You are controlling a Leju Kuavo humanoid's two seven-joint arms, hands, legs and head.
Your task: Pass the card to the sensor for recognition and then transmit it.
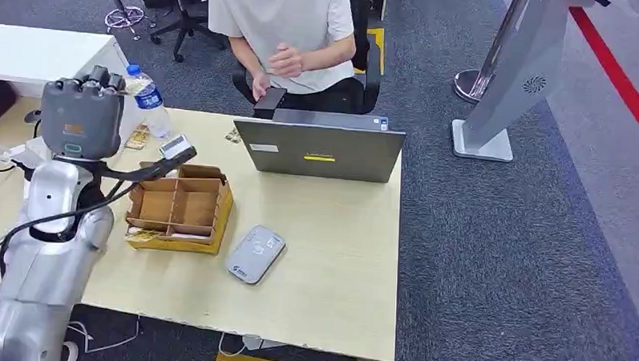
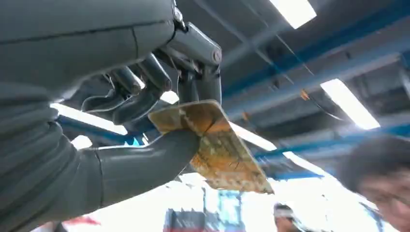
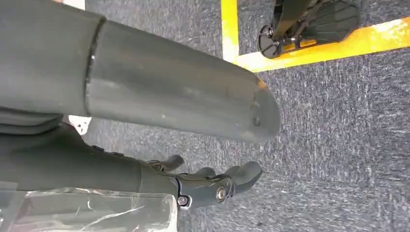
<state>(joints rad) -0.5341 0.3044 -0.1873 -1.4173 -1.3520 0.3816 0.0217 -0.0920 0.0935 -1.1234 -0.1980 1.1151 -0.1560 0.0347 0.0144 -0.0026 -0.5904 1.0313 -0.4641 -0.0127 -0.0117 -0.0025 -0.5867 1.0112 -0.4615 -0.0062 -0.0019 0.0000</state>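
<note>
A grey laptop (image 1: 319, 151) stands open at the table's (image 1: 338, 253) far edge, facing a seated person (image 1: 285, 35). A divided cardboard box (image 1: 179, 208) sits mid-table, a water bottle (image 1: 148, 101) near the far left corner.

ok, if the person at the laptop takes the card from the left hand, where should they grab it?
Probably the free far end of the card. In the left wrist view the left hand pinches one end between thumb and fingers, and the rest juts out bare. Coming from the side away from the hand, pinching the flat faces, avoids its fingers.
</note>
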